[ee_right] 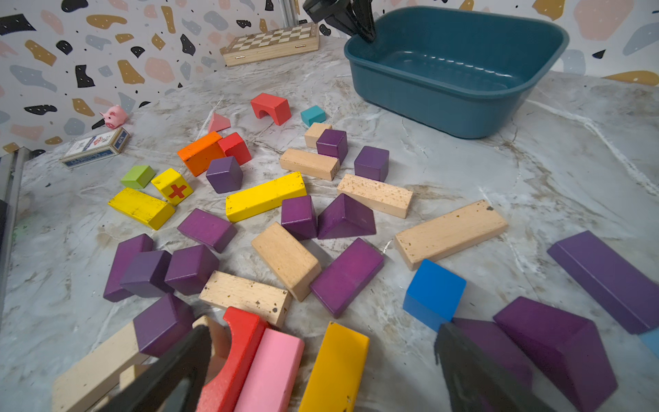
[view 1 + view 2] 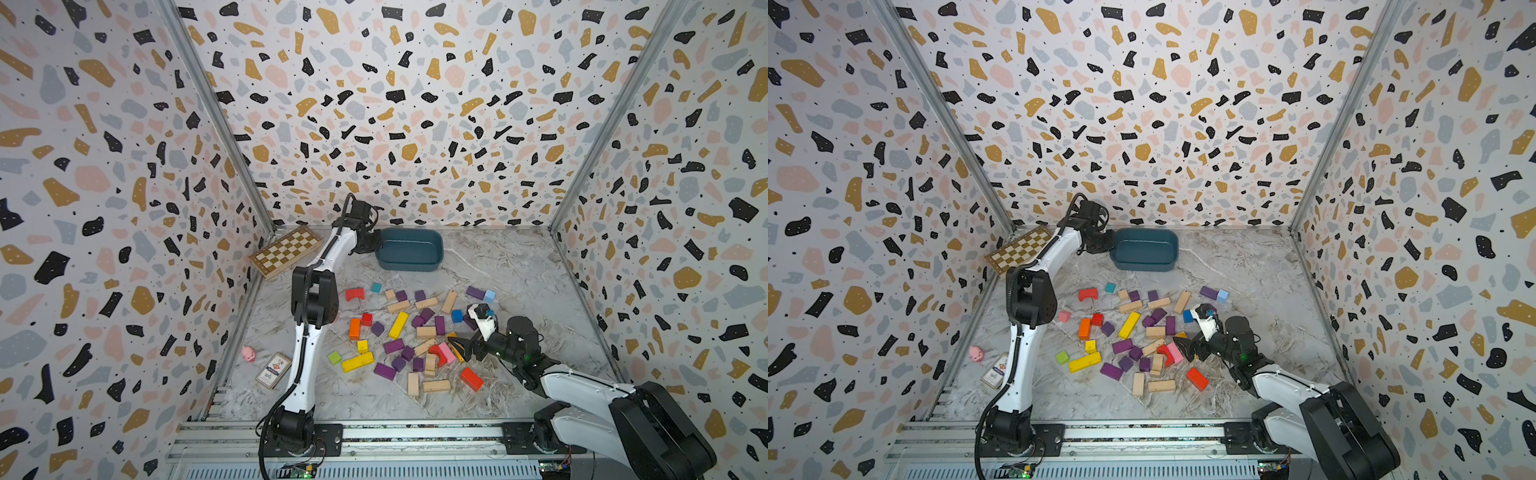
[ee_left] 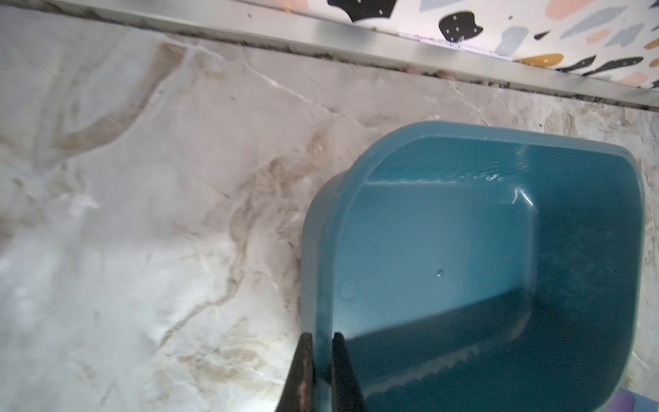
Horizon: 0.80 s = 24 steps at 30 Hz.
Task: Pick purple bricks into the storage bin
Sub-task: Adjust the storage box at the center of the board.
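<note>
dark teal rectangular plastic storage bin [image 1: 445, 103]: smooth moulded plastic, soft sheen, small bright glints on the inner floor.
small purple wooden bricks [image 1: 347, 276]: painted wood, matt, even colour.
plain pale wooden blocks [image 1: 451, 232]: bare unpainted wood, matt, faint grain, dark specks.
long yellow wooden bar [image 1: 265, 196]: painted wood, slight gloss, paint chipped along the edges.
grey-white marble-patterned table [image 1: 570, 171]: smooth, low sheen, brownish scuffs.
pale wooden chessboard box [image 1: 271, 44]: light wood, checked top.
terrazzo-print walls [image 2: 415, 104]: flat, matt.
silver front rails [image 2: 374, 432]: ribbed metal, dull shine.
blue-and-white card box [image 1: 94, 147]: printed cardboard.
</note>
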Motion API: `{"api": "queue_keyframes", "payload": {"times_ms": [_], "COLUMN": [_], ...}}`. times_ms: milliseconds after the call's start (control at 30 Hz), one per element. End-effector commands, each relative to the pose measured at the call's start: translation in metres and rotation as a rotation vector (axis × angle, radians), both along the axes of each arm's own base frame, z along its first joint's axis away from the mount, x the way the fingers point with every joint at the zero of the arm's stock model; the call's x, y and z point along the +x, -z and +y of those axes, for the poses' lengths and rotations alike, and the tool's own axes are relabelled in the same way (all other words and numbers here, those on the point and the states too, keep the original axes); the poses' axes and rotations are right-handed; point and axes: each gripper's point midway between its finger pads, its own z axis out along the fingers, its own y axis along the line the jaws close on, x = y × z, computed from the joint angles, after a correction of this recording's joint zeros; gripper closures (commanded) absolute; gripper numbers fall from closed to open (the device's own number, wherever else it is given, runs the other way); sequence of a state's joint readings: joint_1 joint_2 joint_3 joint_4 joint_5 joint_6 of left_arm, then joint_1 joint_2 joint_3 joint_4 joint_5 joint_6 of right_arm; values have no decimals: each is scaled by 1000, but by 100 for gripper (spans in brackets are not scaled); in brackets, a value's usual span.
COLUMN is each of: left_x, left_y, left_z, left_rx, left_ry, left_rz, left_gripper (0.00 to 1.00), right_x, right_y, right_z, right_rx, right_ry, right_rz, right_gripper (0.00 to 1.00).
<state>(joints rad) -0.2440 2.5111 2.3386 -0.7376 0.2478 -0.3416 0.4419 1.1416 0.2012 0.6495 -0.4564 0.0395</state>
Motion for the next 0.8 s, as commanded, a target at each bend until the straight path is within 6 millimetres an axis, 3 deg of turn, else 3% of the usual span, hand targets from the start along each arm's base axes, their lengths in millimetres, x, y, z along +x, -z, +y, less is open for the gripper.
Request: {"api": "queue_keyframes", "payload": {"times_ms": [0,767], "left_x": [2,-24], "left_y": [-14,-25], "left_z": [-13,-13], "left_rx": [-68,-61], "left_ry": [7,-7], "left_rz": [-9,21], "left_gripper": [100,100], "right_x": [6,7], "right_y": [-10,-9], "right_z": [5,5], "right_rx": [2,-4], "right_ry": [-7,-7], "right_rz": [-23,-18], "right_gripper": [0,0]}}
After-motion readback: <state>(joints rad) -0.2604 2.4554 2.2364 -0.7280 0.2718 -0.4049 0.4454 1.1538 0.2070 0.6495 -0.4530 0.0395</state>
